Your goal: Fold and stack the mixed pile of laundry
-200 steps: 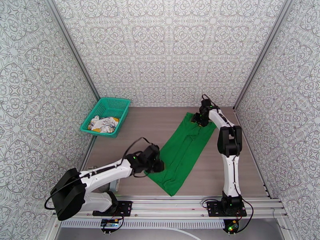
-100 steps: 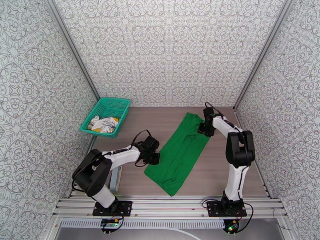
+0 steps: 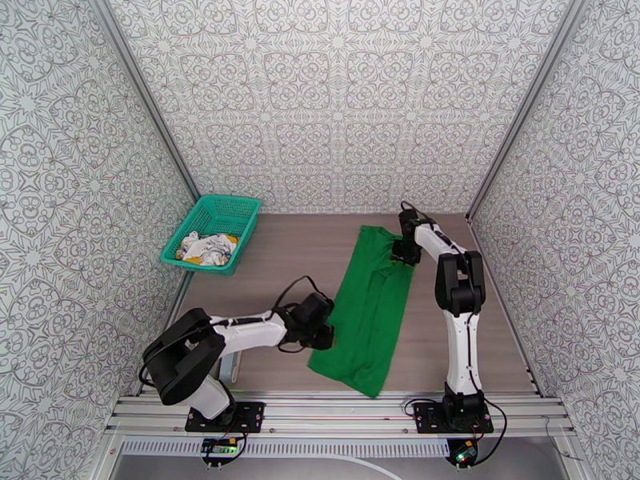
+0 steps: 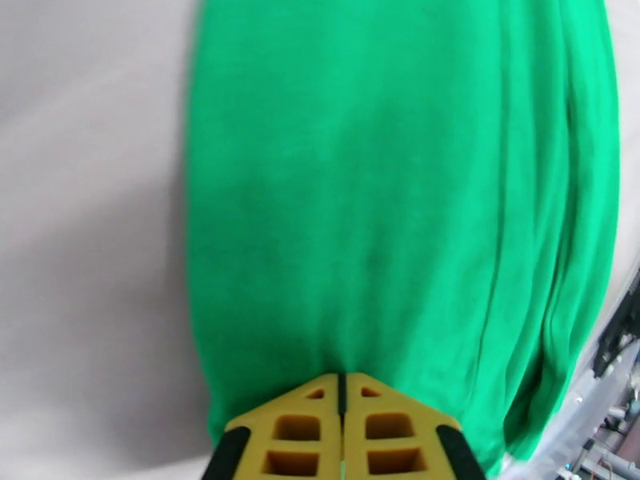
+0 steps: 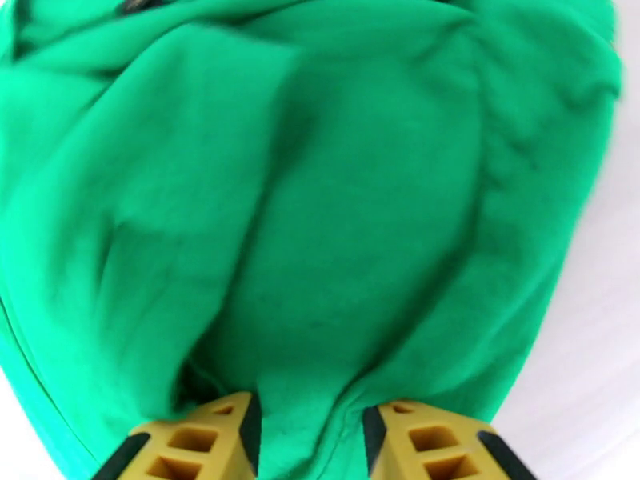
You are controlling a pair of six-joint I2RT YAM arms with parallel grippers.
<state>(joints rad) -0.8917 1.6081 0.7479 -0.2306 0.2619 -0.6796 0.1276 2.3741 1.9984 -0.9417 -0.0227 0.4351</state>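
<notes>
Patterned walls [image 3: 336,90] close in a brown wooden table [image 3: 272,266] on three sides. Far left, against the wall, a teal mesh basket [image 3: 240,203] sits at the table's back corner, and the white printed garment [image 3: 206,248] lies crumpled inside it, at its near end.

Toward the middle, the left arm reaches low across the table from its base. The left gripper [image 3: 324,336] sits at the left edge of the green shirt [image 3: 370,306], near the shirt's near end. In the left wrist view this gripper [image 4: 342,384] has its yellow fingers [image 4: 300,430] pressed flat together with only a thin seam between them, pinched onto the shirt's [image 4: 376,178] edge, where the cloth draws in to the tips.

Right of it, the shirt lies as a long narrow strip on the table, running from the near edge up toward the back and leaning slightly right.

At the strip's far right end, the right gripper [image 3: 402,251] meets the cloth. From the right wrist, its [image 5: 310,414] fingers [image 5: 200,438] stand partly apart, with the shirt [image 5: 320,218] lying loose in the gap between them, so the cloth is not clamped there
</notes>
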